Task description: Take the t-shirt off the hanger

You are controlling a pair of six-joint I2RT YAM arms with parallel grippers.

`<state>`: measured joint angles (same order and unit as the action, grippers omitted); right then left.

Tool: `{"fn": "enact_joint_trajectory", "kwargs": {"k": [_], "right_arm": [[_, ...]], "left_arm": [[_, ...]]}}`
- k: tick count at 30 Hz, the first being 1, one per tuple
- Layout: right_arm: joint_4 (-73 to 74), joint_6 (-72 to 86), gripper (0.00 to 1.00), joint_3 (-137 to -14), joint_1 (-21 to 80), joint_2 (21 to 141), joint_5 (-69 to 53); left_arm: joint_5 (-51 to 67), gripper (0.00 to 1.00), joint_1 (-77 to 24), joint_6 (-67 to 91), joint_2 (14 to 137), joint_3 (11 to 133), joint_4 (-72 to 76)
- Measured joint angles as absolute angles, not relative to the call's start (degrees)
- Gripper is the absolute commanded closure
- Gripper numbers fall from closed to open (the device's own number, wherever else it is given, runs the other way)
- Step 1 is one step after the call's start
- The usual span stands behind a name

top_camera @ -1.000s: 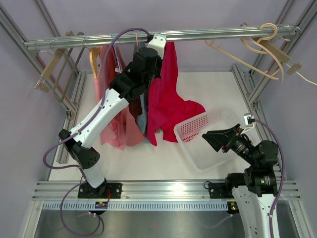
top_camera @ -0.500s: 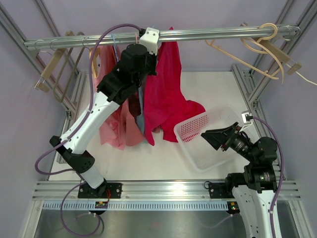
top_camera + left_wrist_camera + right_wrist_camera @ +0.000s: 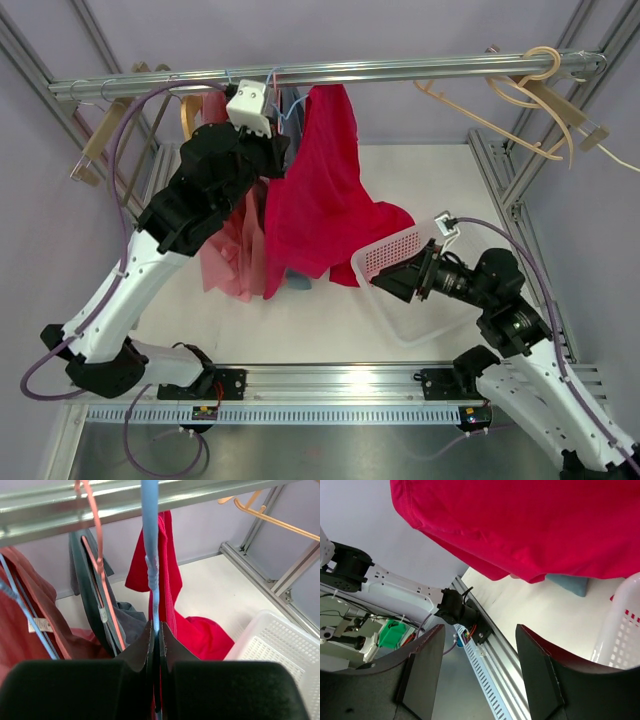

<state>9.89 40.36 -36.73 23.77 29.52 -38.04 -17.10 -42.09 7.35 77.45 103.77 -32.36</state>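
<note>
Shirt [image 3: 325,200], red, hangs on the blue hanger [image 3: 150,530] straight ahead of the left claw [image 3: 155,645]. That claw's fingers are pressed together on the hanger's neck, and I judge this steadies the hanger so cloth can be pulled off it. The right claw [image 3: 480,632] has its 2 fingers spread apart with nothing between them, just below the shirt's hem, probably placed to take that hem. Left of the left claw, other garments [image 3: 122,617] crowd under the rail [image 3: 125,500], leaving little room. Its right side is open. The basket [image 3: 285,655] sits below and right of it, close beside the right claw. Whether the hem touches the basket is unclear.
</note>
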Motion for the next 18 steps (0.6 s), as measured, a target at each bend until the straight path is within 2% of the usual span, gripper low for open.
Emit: {"fn": "enact_joint_trajectory", "kwargs": {"k": [9, 18], "right_arm": [[6.8, 32.2, 0.18, -48.3, 57.1, 47.6, -16.3], [1.7, 23.4, 0.21, -58.0, 67.5, 63.3, -3.8]], "left_arm": [[-16.7, 1.00, -42.0, 14.5, 69.8, 87.5, -25.8], [-14.3, 1.00, -42.0, 20.6, 63.2, 82.7, -24.2]]}}
